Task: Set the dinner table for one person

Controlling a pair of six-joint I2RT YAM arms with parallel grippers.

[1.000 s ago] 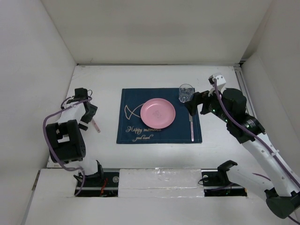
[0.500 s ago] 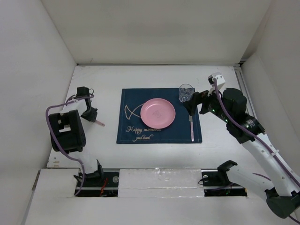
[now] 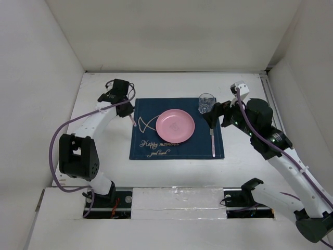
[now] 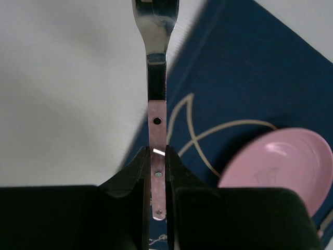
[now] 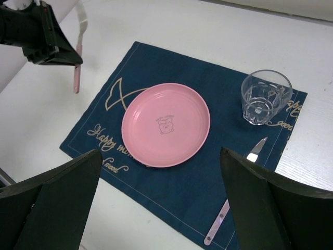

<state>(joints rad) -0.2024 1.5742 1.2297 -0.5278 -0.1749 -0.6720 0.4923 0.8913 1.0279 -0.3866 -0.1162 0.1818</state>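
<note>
On the white dinner table (image 3: 104, 161) lies a navy placemat (image 3: 151, 143). It carries a pink plate (image 3: 175, 125), a clear glass (image 3: 206, 103) at its back right, and a pink-handled knife (image 3: 213, 140) right of the plate. My left gripper (image 3: 125, 107) hovers over the mat's back left corner, shut on the pink handle of a fork (image 4: 157, 120), whose steel head points away over the mat's edge (image 4: 250, 67). My right gripper (image 5: 161, 152) hangs open and empty above the mat, between plate (image 5: 165, 124) and knife (image 5: 234, 203), near the glass (image 5: 265, 97).
White walls close in the table on the left, back and right. Both arm bases sit at the near edge (image 3: 171, 200). The left arm's cable loops over the table's left strip (image 3: 57, 140).
My left gripper closed on the fork at the table's left side, lifted it, and swung back and right to the placemat's back left corner. The right arm stayed still.
</note>
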